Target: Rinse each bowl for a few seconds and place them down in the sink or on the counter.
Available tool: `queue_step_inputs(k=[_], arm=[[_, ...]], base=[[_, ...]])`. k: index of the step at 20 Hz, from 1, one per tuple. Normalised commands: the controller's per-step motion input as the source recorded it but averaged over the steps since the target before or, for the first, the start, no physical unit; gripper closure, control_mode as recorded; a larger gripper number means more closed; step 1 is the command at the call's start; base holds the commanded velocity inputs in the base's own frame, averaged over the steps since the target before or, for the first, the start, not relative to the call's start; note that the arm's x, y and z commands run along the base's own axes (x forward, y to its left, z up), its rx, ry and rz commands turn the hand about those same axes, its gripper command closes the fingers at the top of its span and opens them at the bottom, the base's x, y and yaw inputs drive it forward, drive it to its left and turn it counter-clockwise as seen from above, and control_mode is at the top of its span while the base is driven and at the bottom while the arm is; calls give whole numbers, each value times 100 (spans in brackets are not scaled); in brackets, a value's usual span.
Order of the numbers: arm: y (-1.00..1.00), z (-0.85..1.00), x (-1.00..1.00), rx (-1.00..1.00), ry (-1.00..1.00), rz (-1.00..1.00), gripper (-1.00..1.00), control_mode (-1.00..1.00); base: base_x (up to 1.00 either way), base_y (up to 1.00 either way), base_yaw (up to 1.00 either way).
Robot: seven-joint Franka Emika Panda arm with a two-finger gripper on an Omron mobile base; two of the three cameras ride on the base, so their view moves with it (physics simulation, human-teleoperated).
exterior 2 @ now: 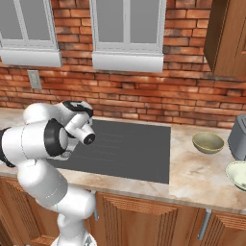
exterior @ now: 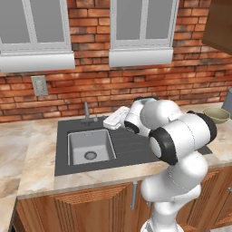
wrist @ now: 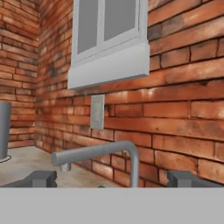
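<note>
End effector (wrist: pixel 111 178) wide, facing faucet (wrist: pixel 103 153)

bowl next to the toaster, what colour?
Olive-tan inside, darker outside. The bowl shows best in the right base view, on the counter.

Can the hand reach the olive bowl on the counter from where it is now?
Probably yes, after a swing. The open hand faces the faucet, away from the olive bowl, which sits in the open on the counter past the sink; nothing stands between them.
</note>
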Motion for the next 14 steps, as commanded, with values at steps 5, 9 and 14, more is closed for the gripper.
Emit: queue_step_inputs(k=[5,9,14], arm=[[2,-10,35,0,1,-3,-100,-100],[0,-11,35,0,1,-2,-100,-100],[0,-19,33,0,0,-2,-100,-100]], base=[[0,0,0],[0,0,0],[0,0,0]])
